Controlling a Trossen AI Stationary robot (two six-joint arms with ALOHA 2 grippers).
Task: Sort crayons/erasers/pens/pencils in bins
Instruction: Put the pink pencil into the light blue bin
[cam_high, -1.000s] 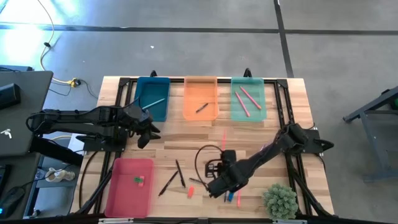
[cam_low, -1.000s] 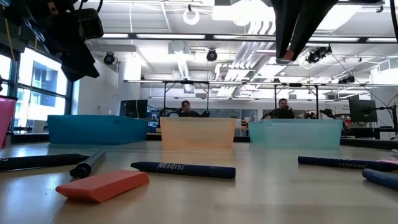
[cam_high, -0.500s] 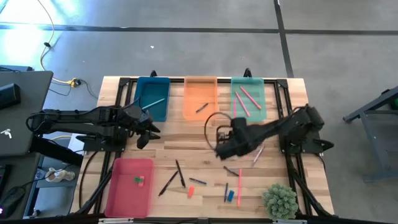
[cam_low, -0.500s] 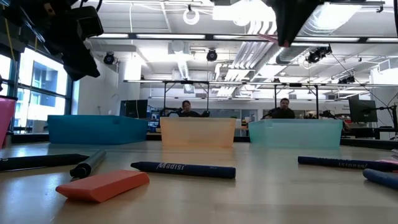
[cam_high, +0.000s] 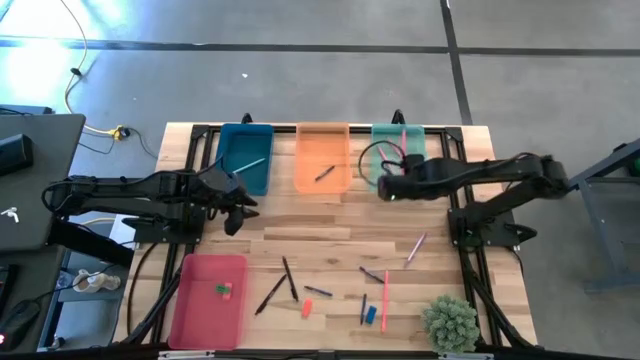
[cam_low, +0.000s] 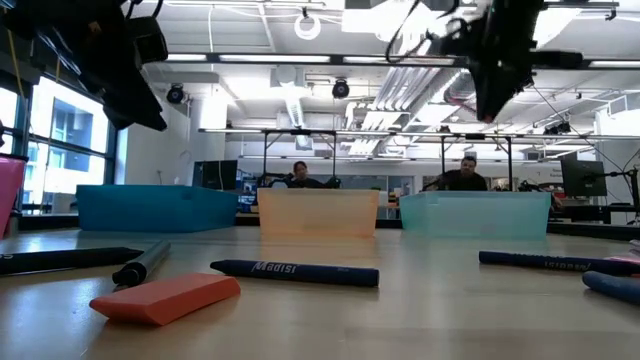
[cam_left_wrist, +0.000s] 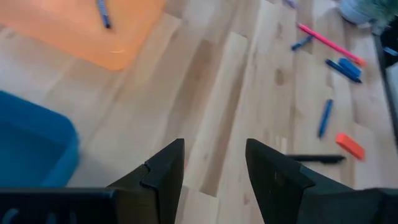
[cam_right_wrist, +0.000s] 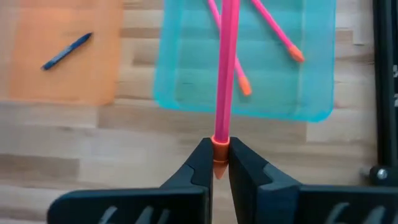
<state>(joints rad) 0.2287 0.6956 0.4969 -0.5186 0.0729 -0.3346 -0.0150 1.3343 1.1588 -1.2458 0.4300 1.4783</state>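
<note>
**A:** Since a second ago the right arm has swung from the near side of the table, by the scattered sticks, up to the far row of bins; the left arm has not shifted. What sits where, starting at the left?

**B:** Nearest the left corner is the pink-red bin (cam_high: 208, 300), with two small erasers (cam_high: 225, 290) inside, one green and one red-orange. Above it the left gripper (cam_high: 238, 213) hovers over bare wood beside the dark teal-blue bin (cam_high: 245, 157); its fingers (cam_left_wrist: 165, 171) stand apart with nothing between them. That bin holds one light blue pen (cam_high: 248, 164).

**A:** And the middle?

**B:** The translucent orange bin (cam_high: 323, 157) has one short dark blue pen (cam_high: 325, 173) in it. Nearer the front edge, loose on the table, lie two dark pens (cam_high: 281, 284), an orange eraser (cam_high: 306, 308) and a short blue pen (cam_high: 318, 291).

**A:** The right side?

**B:** The right gripper (cam_right_wrist: 219, 167) is pinched tight on the end of a long pink pencil (cam_right_wrist: 225, 68), which reaches out over the mint green bin (cam_right_wrist: 311, 93). Two more pink pencils (cam_right_wrist: 273, 28) already lie in that bin. Still on the wood below are another pink pencil (cam_high: 384, 301), a paler one (cam_high: 415, 247), a blue eraser (cam_high: 370, 314) and a small potted plant (cam_high: 450, 322) at the corner.
</note>
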